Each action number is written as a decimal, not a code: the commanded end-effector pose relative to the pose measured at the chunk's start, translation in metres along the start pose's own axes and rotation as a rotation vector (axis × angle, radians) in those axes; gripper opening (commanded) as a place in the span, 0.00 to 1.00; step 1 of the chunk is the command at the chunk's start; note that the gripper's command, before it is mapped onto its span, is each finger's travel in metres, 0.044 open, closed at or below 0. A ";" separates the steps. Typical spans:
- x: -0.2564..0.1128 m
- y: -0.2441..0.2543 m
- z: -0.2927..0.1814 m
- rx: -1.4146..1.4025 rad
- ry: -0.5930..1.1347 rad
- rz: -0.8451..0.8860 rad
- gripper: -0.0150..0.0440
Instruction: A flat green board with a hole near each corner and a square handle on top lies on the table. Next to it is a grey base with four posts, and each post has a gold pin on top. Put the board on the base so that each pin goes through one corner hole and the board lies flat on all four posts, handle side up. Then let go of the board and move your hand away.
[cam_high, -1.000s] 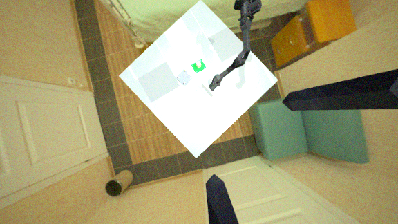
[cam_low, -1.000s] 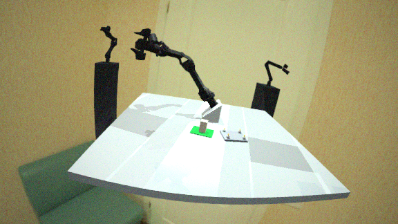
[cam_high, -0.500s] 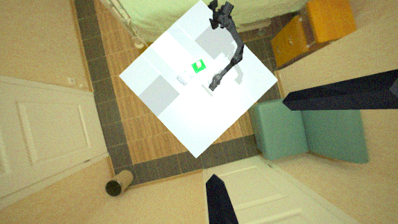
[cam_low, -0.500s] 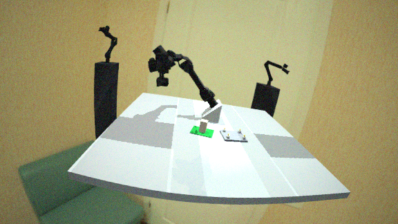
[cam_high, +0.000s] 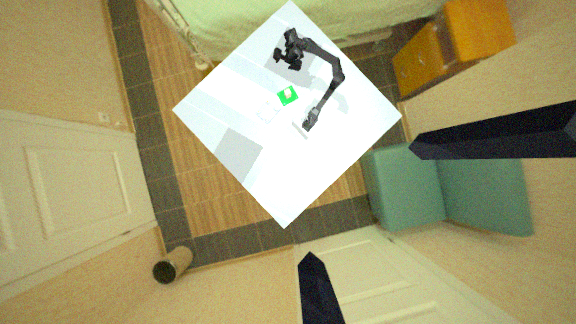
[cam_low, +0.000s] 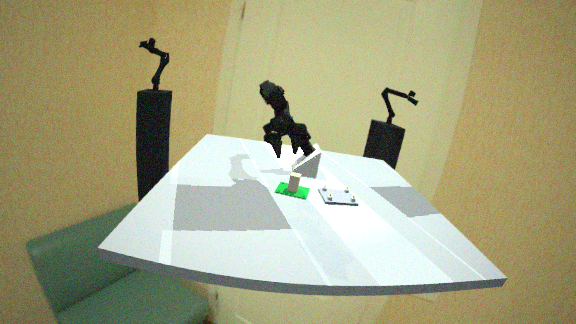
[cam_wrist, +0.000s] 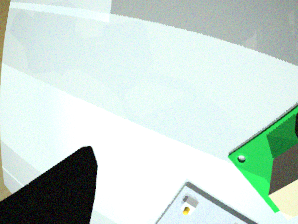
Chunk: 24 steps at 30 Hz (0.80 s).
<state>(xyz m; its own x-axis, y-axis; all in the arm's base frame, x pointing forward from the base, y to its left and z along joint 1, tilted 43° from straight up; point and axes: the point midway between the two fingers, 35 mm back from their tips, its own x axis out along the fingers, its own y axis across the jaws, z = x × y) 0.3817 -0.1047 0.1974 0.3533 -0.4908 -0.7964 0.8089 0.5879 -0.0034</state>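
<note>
While the green board (cam_high: 285, 100) (cam_low: 283, 191) (cam_wrist: 255, 167) is lying flat on the table (cam_high: 300, 185) (cam_low: 300, 250) (cam_wrist: 115, 135), handle up, just beside the grey base (cam_high: 268, 112) (cam_low: 340, 197) (cam_wrist: 210, 212), hovering above with gripper (cam_high: 287, 61) (cam_low: 286, 152) wide open, holding nothing.

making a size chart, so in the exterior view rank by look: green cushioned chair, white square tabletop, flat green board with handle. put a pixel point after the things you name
1. white square tabletop (cam_high: 310, 165) (cam_low: 220, 260)
2. green cushioned chair (cam_high: 405, 190) (cam_low: 90, 260)
3. flat green board (cam_high: 281, 99) (cam_low: 301, 194) (cam_wrist: 252, 167)
</note>
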 end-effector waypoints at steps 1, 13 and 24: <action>0.013 -0.018 -0.059 -0.268 0.114 -0.194 1.00; 0.010 -0.053 -0.117 -0.679 0.237 -0.451 1.00; 0.041 -0.069 -0.119 -0.679 0.235 -0.452 1.00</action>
<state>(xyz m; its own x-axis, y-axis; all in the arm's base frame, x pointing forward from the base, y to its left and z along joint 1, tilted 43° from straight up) 0.2874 -0.0814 0.1019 -0.1019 -0.6649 -0.7400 0.3712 0.6647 -0.6484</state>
